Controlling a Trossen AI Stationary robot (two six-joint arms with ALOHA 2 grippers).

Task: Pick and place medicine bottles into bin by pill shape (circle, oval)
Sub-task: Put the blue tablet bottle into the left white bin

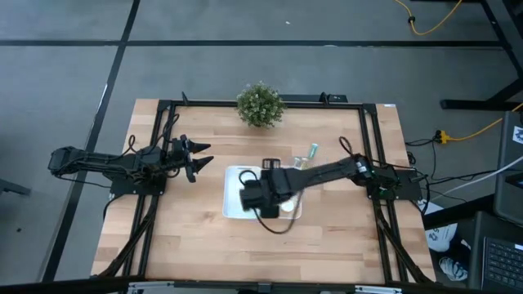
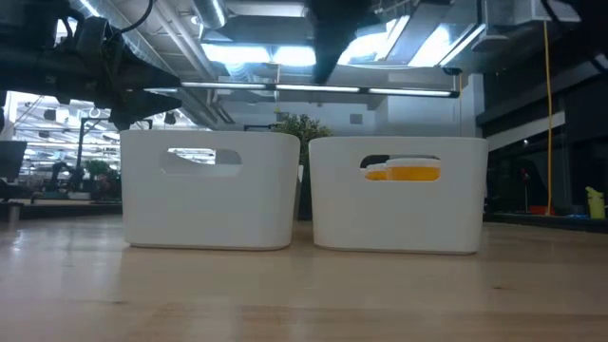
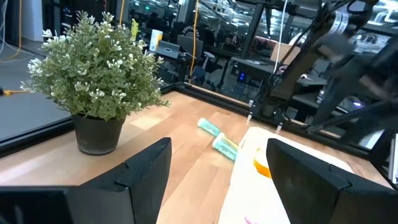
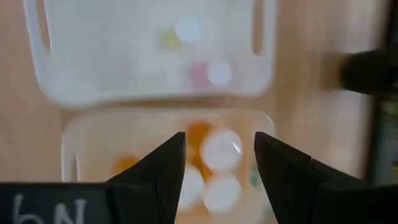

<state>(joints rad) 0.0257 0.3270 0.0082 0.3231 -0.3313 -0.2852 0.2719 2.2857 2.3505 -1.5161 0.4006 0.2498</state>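
Two white bins stand side by side at the middle of the wooden surface (image 1: 188, 237); in the low view the left-hand bin (image 2: 211, 190) and the right-hand bin (image 2: 397, 195) sit just apart, each with a handle slot in its wall; orange shows through the slot of the right-hand bin. Right gripper (image 1: 252, 194) hangs above the bins, arm reaching in from the right edge of the surface; jaws spread open, nothing held between them. Right wrist view looks straight down between its dark fingers (image 4: 163, 168): the near bin (image 4: 73, 149) holds several orange bottles with white caps (image 4: 221, 149), lying close together; the far bin (image 4: 43, 81) holds blurred contents, one pink bottle (image 4: 200, 73) beside a white cap, plus something yellowish; exact count in either bin cannot be told. Two pale teal-green bottles (image 3: 217, 137) lie on the bare surface just beside the bins, on the side nearer the potted plant (image 1: 261, 104); they lie on their sides, close to one another, one with a yellowish end. Left gripper (image 1: 196, 158) waits over the left part of the surface, well apart from the bins, pointing toward them; jaws open and empty. Plant stands at the far edge of the surface in a dark pot (image 3: 96, 134). Black frame rails (image 1: 159, 163) border the surface on both sides.
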